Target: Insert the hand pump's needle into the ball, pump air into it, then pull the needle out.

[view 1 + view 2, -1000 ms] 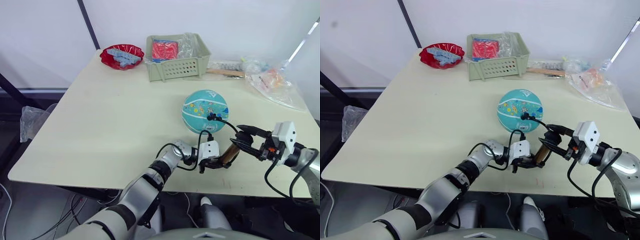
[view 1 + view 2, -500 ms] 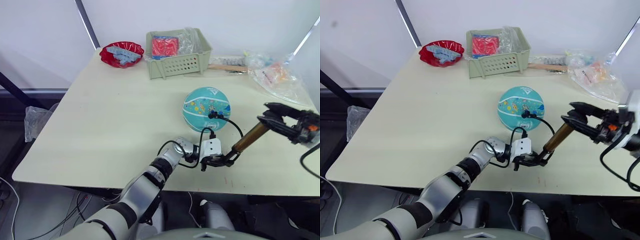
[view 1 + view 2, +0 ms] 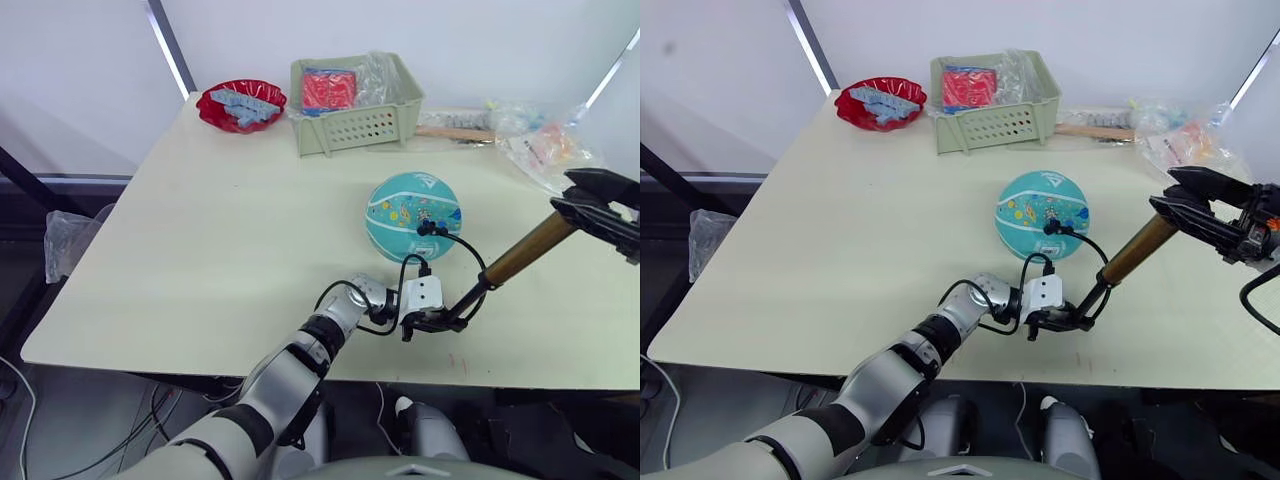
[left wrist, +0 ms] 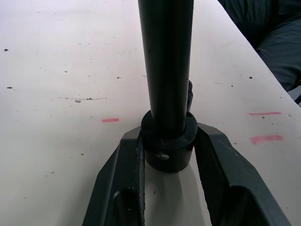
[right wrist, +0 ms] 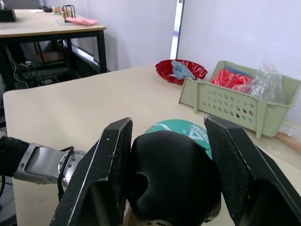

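- Hand pump (image 3: 520,256): bronze-gold barrel, black ends, extended long & slanted from low near table's front edge up toward the right.
- Left gripper (image 3: 437,322) clenched on pump's black base end, low over the table (image 3: 230,220); in left wrist view fingers (image 4: 123,179) squeeze the black collar on both sides.
- Right gripper (image 3: 1200,203) clamped on pump's black handle, raised off table at far right; in right wrist view, pads (image 5: 110,165) press both sides of handle.
- Thin black hose (image 3: 462,250) loops from pump base up to the ball (image 3: 413,218); black fitting sits against ball's near-right side. Needle itself too small to make out.
- Ball: teal, pale stripes, small cartoon prints, resting on table right of centre.
- Room: wide bare tabletop left of ball. Back edge has green basket (image 3: 355,105), red bowl (image 3: 241,106), plastic bags (image 3: 545,145) at back right.
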### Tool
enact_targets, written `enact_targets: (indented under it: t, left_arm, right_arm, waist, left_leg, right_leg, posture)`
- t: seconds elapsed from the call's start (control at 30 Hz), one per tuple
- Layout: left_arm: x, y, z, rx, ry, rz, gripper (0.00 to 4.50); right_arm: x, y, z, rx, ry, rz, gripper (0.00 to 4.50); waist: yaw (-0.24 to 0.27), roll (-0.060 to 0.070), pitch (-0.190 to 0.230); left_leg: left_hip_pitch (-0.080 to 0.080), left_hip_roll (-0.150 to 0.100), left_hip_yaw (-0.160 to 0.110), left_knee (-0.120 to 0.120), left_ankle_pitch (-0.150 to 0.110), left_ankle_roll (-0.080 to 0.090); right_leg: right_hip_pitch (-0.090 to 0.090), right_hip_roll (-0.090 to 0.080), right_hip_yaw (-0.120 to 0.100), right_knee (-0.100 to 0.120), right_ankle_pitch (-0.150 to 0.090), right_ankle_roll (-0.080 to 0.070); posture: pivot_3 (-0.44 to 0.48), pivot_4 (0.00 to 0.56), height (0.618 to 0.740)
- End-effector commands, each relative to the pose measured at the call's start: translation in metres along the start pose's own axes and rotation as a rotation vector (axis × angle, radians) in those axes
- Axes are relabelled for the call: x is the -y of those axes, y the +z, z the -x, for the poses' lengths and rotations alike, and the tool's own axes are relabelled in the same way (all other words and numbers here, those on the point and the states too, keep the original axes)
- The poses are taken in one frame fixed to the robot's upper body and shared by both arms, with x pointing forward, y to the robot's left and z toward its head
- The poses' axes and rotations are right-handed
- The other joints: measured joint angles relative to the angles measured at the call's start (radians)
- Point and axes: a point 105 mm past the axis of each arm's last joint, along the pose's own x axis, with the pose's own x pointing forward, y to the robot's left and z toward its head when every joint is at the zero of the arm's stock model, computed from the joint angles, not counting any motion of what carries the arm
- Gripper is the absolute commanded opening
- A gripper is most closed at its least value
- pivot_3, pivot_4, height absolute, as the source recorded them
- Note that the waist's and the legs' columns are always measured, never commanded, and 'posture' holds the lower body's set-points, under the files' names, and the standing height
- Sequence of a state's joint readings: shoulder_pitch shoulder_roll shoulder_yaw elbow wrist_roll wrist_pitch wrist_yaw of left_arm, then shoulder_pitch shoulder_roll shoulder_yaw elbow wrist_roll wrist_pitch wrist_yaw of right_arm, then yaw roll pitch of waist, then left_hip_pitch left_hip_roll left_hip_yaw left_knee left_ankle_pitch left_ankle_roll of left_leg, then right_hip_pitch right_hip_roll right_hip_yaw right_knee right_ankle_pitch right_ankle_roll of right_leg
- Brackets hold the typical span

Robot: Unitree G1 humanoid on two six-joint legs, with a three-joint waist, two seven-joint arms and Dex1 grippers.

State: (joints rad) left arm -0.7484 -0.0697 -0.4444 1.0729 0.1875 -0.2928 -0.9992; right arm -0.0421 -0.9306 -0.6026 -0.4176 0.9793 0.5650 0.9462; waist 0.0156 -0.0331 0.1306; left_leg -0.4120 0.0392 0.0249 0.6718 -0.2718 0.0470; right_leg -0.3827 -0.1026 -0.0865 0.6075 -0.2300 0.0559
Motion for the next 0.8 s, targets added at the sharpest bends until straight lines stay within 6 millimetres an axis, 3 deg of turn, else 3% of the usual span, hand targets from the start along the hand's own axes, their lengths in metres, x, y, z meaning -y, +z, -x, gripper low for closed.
enact_targets:
  t: [0.03,0.43,0.67,0.8]
  left_arm:
    - [0.029,-0.079,0.019,-0.276,-0.047,0.16,1.03]
    - [0.029,-0.077,0.017,-0.273,-0.043,0.157,1.03]
    - [0.029,-0.078,0.017,-0.273,-0.042,0.157,1.03]
    - [0.029,-0.078,0.018,-0.274,-0.043,0.157,1.03]
  right_arm:
    - [-0.01,-0.023,-0.004,-0.068,0.039,-0.034,1.95]
    - [-0.042,-0.119,-0.017,-0.219,0.102,-0.162,1.95]
    - [-0.054,-0.152,-0.019,-0.25,0.102,-0.167,1.95]
    - [-0.055,-0.15,-0.023,-0.216,0.088,-0.178,1.95]
  waist:
    - [-0.001,-0.002,-0.001]
    - [-0.001,-0.01,-0.009]
    - [0.0,-0.011,-0.013]
    - [0.0,-0.009,-0.013]
  left_leg:
    - [0.0,0.0,0.0,0.0,0.0,0.0]
    - [0.008,0.001,-0.002,-0.002,0.0,0.0]
    - [0.01,0.001,-0.001,-0.002,0.0,0.0]
    - [0.01,0.001,-0.001,-0.002,0.0,0.0]
  right_leg:
    - [0.0,0.0,0.0,0.0,0.0,0.0]
    - [0.006,0.001,0.001,0.001,-0.001,-0.001]
    - [0.008,0.001,0.001,0.001,-0.001,-0.002]
    - [0.008,0.001,0.001,0.001,-0.001,-0.002]
  posture:
    - [0.0,0.15,0.738]
    - [0.0,0.15,0.738]
    - [0.0,0.15,0.738]
    - [0.0,0.15,0.738]
